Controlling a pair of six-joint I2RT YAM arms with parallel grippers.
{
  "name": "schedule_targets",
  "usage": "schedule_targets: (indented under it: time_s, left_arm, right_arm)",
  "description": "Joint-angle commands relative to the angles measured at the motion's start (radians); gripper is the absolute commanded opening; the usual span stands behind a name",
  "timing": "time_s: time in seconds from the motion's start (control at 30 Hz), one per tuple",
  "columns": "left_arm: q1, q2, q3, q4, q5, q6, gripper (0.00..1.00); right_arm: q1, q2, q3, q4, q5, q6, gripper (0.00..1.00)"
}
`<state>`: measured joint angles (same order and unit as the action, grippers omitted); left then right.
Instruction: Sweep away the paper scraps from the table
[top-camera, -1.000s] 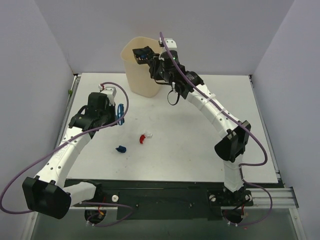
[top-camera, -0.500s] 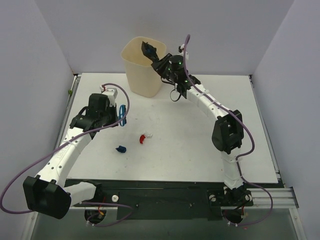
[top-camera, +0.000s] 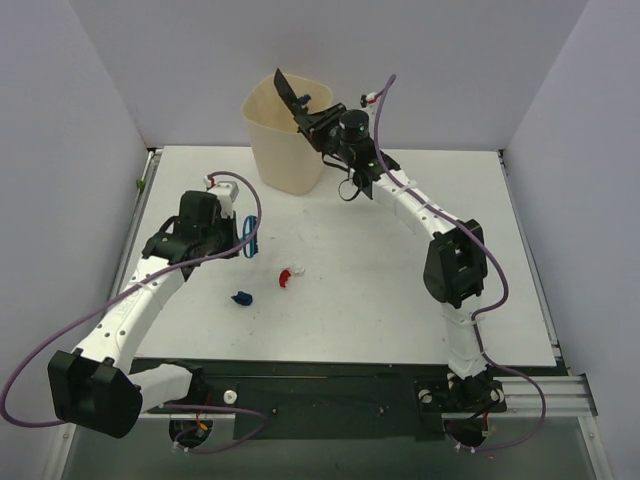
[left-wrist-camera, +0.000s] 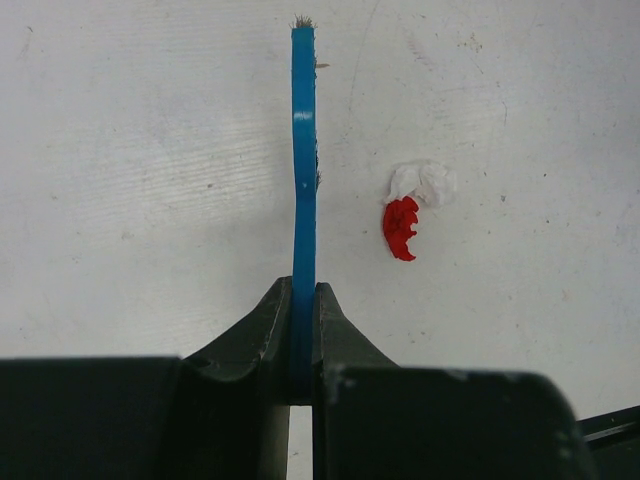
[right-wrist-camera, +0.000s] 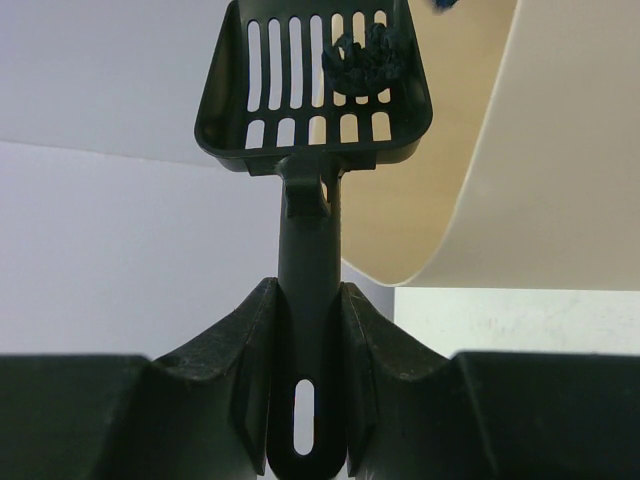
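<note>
Where the table (top-camera: 400, 310) lies nearest the arm bases, a dark blue scrap (top-camera: 241, 298) sits alone on the white surface. A red and white scrap (top-camera: 290, 274) lies a little farther in and to its right, apart from it. Just beyond these two paper scraps, the left gripper (left-wrist-camera: 303, 300) has its jaws pressed tight on the flat blue handle of a small brush (left-wrist-camera: 303, 150). In the left wrist view the brush is seen edge-on and runs straight away from the fingers, with the red and white scrap near its right side and not touching it. Whether the bristles meet the table cannot be told.

At the far edge stands a cream plastic bin (top-camera: 272, 150). The right arm reaches up and over it, and the right gripper (right-wrist-camera: 310, 300) is clamped on the long handle of a black slotted scoop (right-wrist-camera: 315, 90). The scoop is held tilted above the bin's mouth, near its right rim. A black wad (right-wrist-camera: 362, 62) of paper rests against the slots of the pan, with the bin's pale wall just to the right of it.
</note>
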<state>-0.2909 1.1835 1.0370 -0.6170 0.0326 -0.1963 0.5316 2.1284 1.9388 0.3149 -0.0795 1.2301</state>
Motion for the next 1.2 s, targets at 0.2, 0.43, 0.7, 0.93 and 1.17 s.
schedule_targets:
  time_s: [0.2,0.43,0.7,0.93,1.17]
  left_arm:
    - [0.007,-0.021,-0.005,0.069,0.026,0.015,0.00]
    - [0.007,-0.022,-0.008,0.071,0.027,0.014,0.00]
    - [0.007,-0.019,-0.008,0.072,0.027,0.014,0.00]
    - [0.007,-0.022,-0.011,0.074,0.026,0.015,0.00]
    - [0.007,-0.019,-0.011,0.077,0.027,0.017,0.00]
  right_arm:
    - [0.002,-0.010,-0.149,0.295,0.004,0.302,0.00]
    - [0.007,-0.013,-0.153,0.270,0.012,0.336,0.00]
    - [0.010,-0.022,-0.067,0.252,-0.028,0.285,0.00]
    - [0.005,-0.016,-0.190,0.334,-0.016,0.351,0.00]
    - [0.011,-0.013,-0.066,0.247,-0.029,0.286,0.00]
